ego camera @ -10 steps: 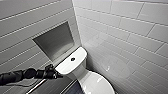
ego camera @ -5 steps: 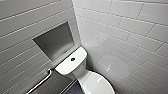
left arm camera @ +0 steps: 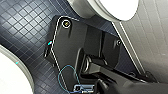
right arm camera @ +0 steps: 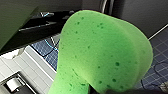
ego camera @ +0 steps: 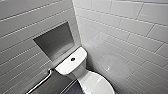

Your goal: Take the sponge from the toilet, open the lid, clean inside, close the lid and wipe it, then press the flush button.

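— Where is the sponge?
— The bright green sponge (right arm camera: 105, 50) is right up against the right wrist, raised above a dark blue tiled floor (right arm camera: 161, 57). The right fingers (right arm camera: 100, 90) look clamped on one end of it.
— And the other arm?
— The left arm (left arm camera: 120, 83) hangs over the same floor, near the white toilet (left arm camera: 112, 7). I cannot tell whether its fingers are apart or together.
— And the toilet from above?
— The white lid (ego camera: 96, 83) lies closed. Behind it, the small dark flush button (ego camera: 72, 59) sits in the middle of the tank top (ego camera: 65, 67). A wall niche (ego camera: 56, 41) is just above, set into grey tiles.
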Robot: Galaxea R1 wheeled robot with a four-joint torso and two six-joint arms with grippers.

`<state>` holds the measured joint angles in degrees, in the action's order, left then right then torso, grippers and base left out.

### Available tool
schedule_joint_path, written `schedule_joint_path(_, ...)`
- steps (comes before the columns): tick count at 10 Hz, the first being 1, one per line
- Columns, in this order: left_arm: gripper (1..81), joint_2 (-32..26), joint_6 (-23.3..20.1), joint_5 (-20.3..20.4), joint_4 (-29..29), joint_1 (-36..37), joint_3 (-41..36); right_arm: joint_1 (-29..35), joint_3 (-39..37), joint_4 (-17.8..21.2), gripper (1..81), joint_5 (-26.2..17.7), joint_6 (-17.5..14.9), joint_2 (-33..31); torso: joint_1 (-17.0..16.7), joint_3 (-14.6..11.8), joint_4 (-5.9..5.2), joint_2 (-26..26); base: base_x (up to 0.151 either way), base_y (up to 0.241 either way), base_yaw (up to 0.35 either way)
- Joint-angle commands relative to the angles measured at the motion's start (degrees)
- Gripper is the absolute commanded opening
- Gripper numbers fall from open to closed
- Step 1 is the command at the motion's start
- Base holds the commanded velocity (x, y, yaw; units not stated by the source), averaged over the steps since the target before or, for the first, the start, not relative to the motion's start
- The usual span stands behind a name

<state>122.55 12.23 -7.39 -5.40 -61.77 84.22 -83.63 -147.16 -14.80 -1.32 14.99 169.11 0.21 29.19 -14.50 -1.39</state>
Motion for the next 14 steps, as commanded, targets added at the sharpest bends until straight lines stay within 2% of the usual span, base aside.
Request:
schedule_joint_path(1, 1.0, 13.41, -0.36, 2.2, -7.87, -7.98, 17.53, -0.8, 0.66, -0.14, 1.0, -4.22, -0.14, 1.26, 0.0, -5.7, 0.0, 0.0, 0.0, 0.0, 0.0)
schedule_joint_path(3, 1.0, 17.63, -0.36, 2.11, -8.83, -9.38, 22.54, -1.15, 0.49, -0.05, 1.0, -4.22, -0.14, 1.26, 0.0, -6.5, 0.0, 0.0, 0.0, 0.0, 0.0)
schedule_joint_path(4, 1.0, 20.35, -0.27, 2.11, -8.84, -9.9, 27.01, -1.24, 0.4, -0.05, 1.0, -4.22, -0.06, 1.26, 0.02, -8.14, 0.0, 0.0, 0.0, 0.0, 0.0)
schedule_joint_path(8, 1.0, 30.04, -0.36, 2.11, -8.93, -12.46, 41.02, -0.89, 0.4, -0.23, 1.0, -4.22, -0.14, 1.35, -0.11, -16.29, 0.0, -0.09, 0.0, 0.0, 0.0)
schedule_joint_path(12, 1.0, 41.1, -0.36, 1.76, -9.97, -14.3, 58.48, -0.71, 0.4, -0.23, 1.0, -4.22, -0.14, 1.61, -0.2, -24.81, 0.0, -0.19, 0.0, 0.0, 0.0)
schedule_joint_path(13, 1.0, 42.61, -0.36, 1.85, -10.6, -14.65, 61.15, -0.71, 0.31, -0.23, 1.0, -4.22, -0.14, 1.61, -0.21, -24.8, 0.0, -0.22, 0.0, 0.0, 0.0)
schedule_joint_path(14, 1.0, 43.92, -0.36, 1.94, -10.68, -14.74, 63.43, -0.71, 0.22, -0.14, 1.0, -4.22, -0.14, 1.61, -0.21, -23.17, 0.0, -0.26, 0.0, 0.0, 0.0)
